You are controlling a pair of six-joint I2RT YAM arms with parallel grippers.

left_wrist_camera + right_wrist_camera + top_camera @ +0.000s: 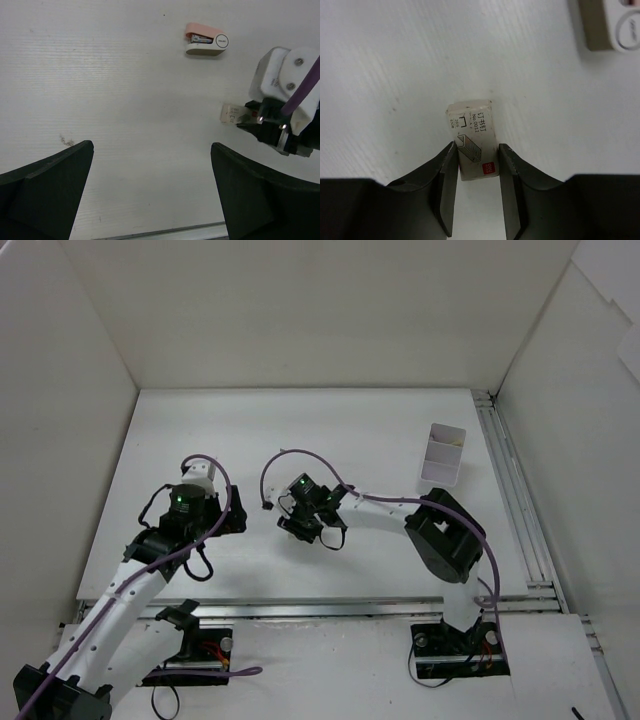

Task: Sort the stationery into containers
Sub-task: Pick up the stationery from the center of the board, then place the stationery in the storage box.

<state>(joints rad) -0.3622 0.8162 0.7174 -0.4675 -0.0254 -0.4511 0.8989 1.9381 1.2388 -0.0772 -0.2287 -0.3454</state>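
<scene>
A small white block with a red label [470, 120] lies between the fingertips of my right gripper [477, 146], which is shut on it low over the white table. The same block [231, 113] shows in the left wrist view, poking out of the right gripper [248, 120]. In the top view the right gripper [300, 525] is mid-table. My left gripper [151, 145] is open and empty over bare table, left of it [205, 520]. The white divided bin [441, 455] stands at the far right with something yellow-green inside. No pens show on the table.
A small pink-and-white stapler [206, 44] lies just beyond the right gripper and also shows in the right wrist view [615, 25]. Metal rails run along the table's right side [510, 490] and near edge [330, 608]. White walls enclose the table.
</scene>
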